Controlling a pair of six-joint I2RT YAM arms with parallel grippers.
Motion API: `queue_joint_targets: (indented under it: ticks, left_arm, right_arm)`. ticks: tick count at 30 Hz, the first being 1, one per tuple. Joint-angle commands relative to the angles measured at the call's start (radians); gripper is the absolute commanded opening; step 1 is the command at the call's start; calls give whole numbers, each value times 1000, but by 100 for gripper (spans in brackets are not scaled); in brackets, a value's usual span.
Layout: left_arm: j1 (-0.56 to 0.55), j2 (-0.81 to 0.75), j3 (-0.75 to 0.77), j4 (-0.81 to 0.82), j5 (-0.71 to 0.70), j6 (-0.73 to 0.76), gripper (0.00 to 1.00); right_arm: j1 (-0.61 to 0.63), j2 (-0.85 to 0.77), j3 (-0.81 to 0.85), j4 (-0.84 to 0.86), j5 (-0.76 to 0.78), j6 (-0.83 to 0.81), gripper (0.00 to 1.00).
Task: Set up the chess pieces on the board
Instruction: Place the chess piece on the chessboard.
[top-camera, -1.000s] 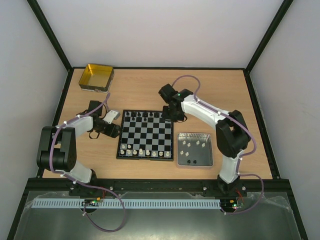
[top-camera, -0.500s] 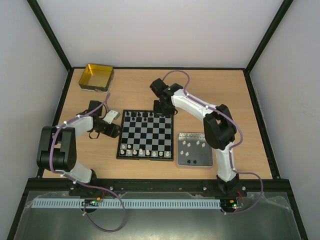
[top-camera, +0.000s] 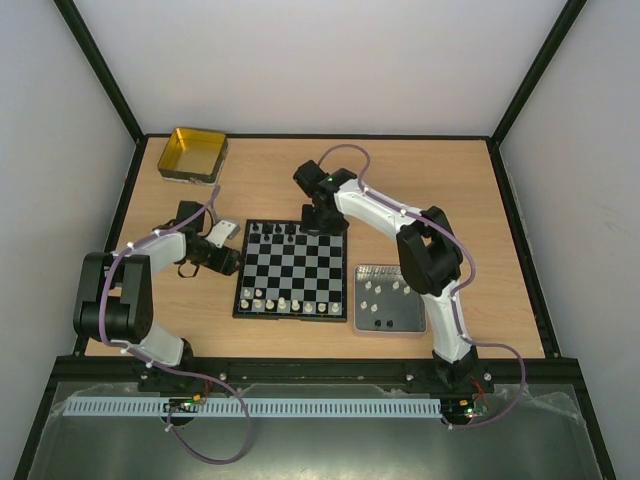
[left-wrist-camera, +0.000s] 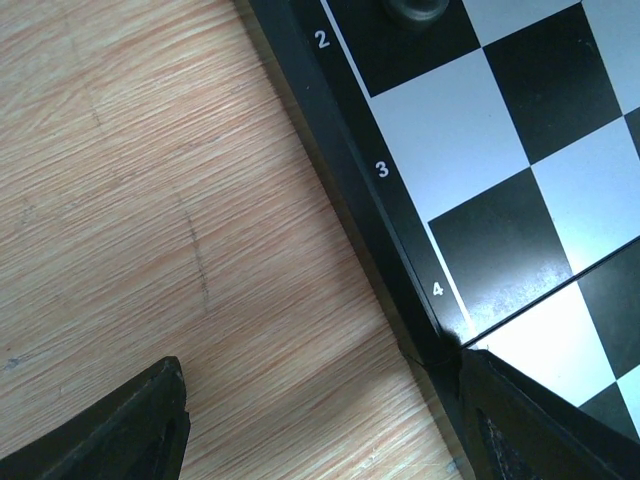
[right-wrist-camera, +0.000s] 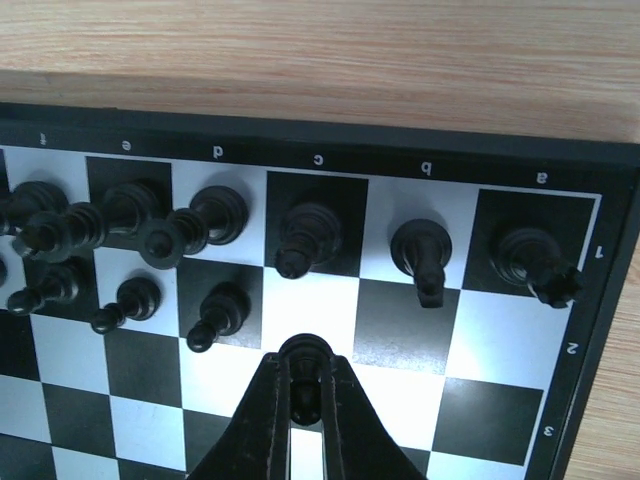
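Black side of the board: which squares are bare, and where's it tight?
Bare: second-row squares a and b, beside the pawn in the right hand, plus the board's middle rows. Tight: files d leftward, black pieces crowded and leaning.

Both arms are held at the board (top-camera: 293, 272), one at its far edge and one at its left edge.
The right arm (top-camera: 385, 212) is reached forward and bent left over the far edge of the board, with the right gripper (right-wrist-camera: 305, 368) pointed down and its fingers (right-wrist-camera: 262, 415) pressed onto a black piece (right-wrist-camera: 305, 350). The left arm (top-camera: 150, 248) is folded low beside the board's left edge, with the left gripper (left-wrist-camera: 320, 420) spread wide and one finger (left-wrist-camera: 530, 425) seen against the board's border.
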Motion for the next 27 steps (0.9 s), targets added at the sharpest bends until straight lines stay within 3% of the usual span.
queue_joint_targets:
  ticks: [1,19,27]
  left_arm:
    - [9,-22,-9,7,-25,1,73]
    - [12,-24,-9,8,-19,2,73]
    - [12,-25,-10,6,-17,4,73]
  right_arm:
    - [10,31,42,-37,4,-13,3]
    - [10,72,47,-28,14,-14,6]
    - [10,73,44,-27,11,-14,13]
